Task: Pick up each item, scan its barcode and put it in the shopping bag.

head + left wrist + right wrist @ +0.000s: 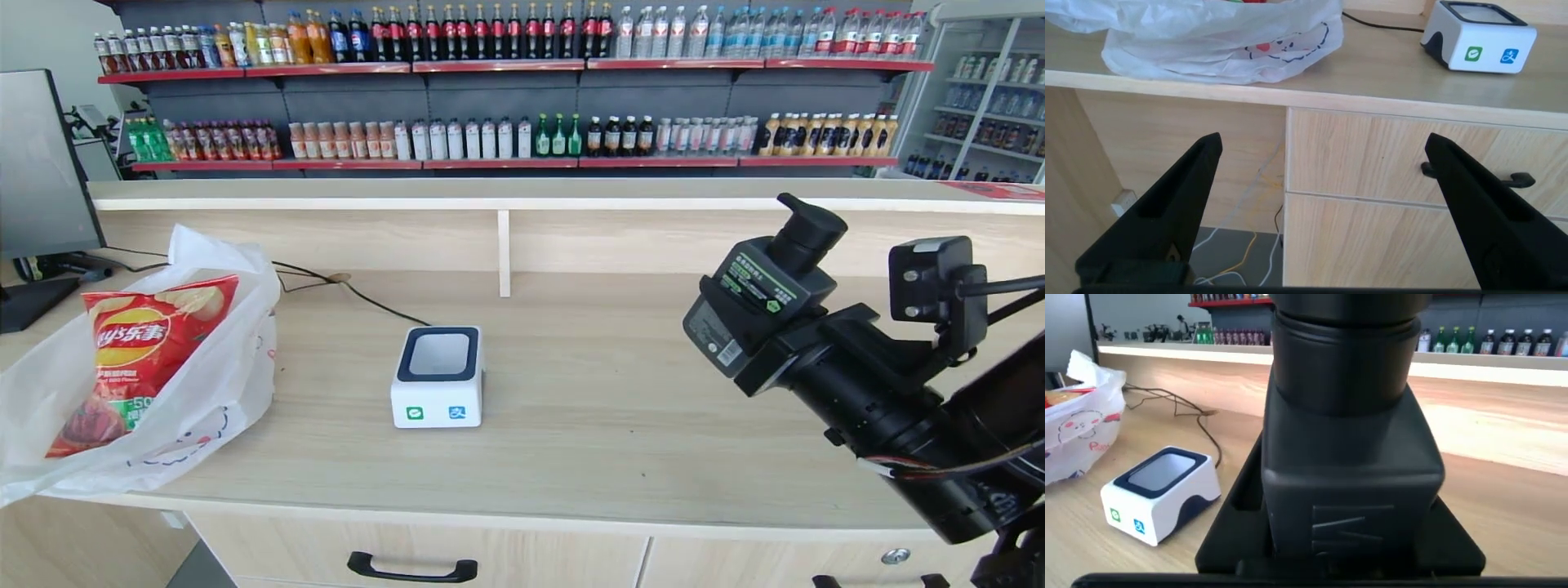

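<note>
Crisp packet [139,359] already inside the shopping bag [237,384], left end of worktop [620,408]: one item judged done. Right end effector [804,339] clenched on a black bottle [755,294], raised over the worktop's right side, well apart from the barcode scanner [438,376]; scan and bagging not yet done. Left end effector [1323,147] released, low before the drawers [1388,155].

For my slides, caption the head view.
Right gripper holds a black bottle away from the scanner; chips lie in the bag.
</note>
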You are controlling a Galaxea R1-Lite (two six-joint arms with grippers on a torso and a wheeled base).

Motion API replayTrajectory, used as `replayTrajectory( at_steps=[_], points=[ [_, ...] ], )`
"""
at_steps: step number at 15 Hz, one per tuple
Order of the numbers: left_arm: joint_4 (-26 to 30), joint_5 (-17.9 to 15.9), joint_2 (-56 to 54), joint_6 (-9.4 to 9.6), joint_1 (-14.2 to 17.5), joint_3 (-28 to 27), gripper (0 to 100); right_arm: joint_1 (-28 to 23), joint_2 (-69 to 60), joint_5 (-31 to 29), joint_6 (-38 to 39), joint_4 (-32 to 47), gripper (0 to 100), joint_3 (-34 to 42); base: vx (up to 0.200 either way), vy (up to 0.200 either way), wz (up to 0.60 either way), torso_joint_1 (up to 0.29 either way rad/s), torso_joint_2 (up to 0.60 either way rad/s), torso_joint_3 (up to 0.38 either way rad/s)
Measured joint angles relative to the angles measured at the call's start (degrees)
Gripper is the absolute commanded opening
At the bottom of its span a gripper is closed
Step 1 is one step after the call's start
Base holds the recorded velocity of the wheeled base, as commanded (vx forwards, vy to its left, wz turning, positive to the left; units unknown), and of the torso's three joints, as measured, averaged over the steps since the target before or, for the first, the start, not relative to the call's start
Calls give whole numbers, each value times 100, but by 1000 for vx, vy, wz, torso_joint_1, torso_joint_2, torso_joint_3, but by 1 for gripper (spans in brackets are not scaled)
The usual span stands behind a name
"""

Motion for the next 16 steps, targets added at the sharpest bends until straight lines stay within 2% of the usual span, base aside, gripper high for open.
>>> replayTrajectory(
  at_steps=[3,13,16],
  points=[
    [1,0,0,11,-2,0,100,-108,2,-5,-2,11,0,-57,0,0,0,0,0,0],
    [0,0,0,-7,0,0,100,-304,196,2,9,16,0,-290,0,200,0,5,4,2],
    [1,0,0,-2,0,0,100,-560,223,13,16,16,0,-306,0,200,0,5,1,1]
  ],
)
